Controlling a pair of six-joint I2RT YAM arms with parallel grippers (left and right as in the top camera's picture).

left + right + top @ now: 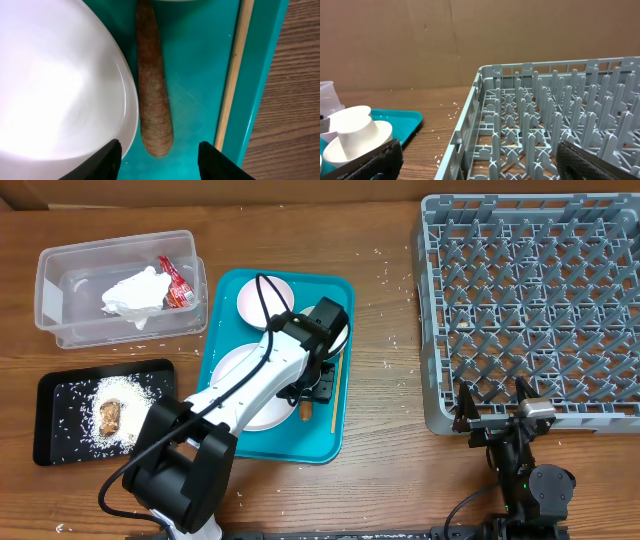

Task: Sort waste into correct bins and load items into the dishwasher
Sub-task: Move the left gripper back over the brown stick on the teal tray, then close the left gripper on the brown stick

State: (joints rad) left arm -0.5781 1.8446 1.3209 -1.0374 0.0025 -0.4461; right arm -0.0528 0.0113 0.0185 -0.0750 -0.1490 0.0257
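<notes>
The left gripper (160, 162) hangs low over the teal tray (222, 298) in the middle of the table (380, 480). Its two fingers (112, 159) stand well apart and hold nothing. The rounded end of the long brown scrap (155, 100) lies on the tray just in front of the gap between them. On one side, the scrap lies close against the rim of a large white plate (60, 85). On the other side, near the tray's right wall, lies the thin wooden stick (232, 75), a little apart from the scrap. A smaller plate (262, 297) sits at the far end of the tray.

The right gripper (495, 408) is at the near edge of the grey dish rack (530, 300), wide open and empty. I see no dishes in the rack.

At the far left, the clear tub (60, 290) holds the crumpled napkin (135, 292) and a red wrapper (175, 280). In front of the tub, the black tray (55, 430) carries the lumpy brown scrap (110, 415) on a heap of rice. More rice grains (392, 340) are scattered on the wood between the teal tray and the rack.
</notes>
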